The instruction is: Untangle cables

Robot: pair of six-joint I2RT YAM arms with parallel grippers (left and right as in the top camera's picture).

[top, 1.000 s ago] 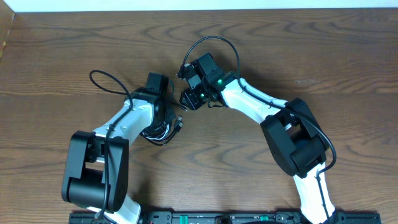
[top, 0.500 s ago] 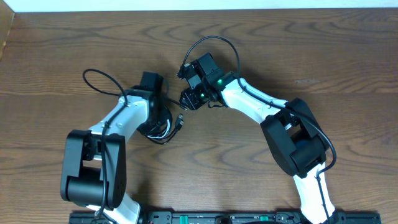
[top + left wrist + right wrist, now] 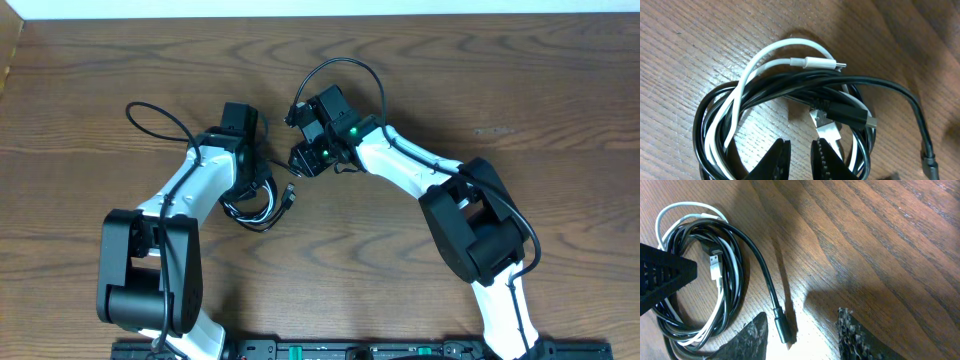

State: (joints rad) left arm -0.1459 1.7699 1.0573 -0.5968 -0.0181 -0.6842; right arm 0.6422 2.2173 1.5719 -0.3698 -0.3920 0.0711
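A coil of thin black and white cables (image 3: 740, 100) lies on the wooden table, seen in the overhead view as a small bundle (image 3: 252, 212). My left gripper (image 3: 800, 155) is slightly open, its tips over the coil and gripping nothing. A white plug (image 3: 812, 63) and a black plug (image 3: 850, 114) lie across the coil. One black lead runs out of the coil (image 3: 695, 280) to a small black plug (image 3: 783, 328). That plug lies between the partly open fingers of my right gripper (image 3: 800, 335), untouched.
The left gripper's black finger (image 3: 660, 275) shows over the coil in the right wrist view. Thicker black arm wires loop above both arms (image 3: 160, 125) (image 3: 345, 70). The table's far edge (image 3: 320, 14) runs along the top.
My left arm has swung left and toward the far side, uncovering more of the coil. The right arm and the black plug have stayed put.
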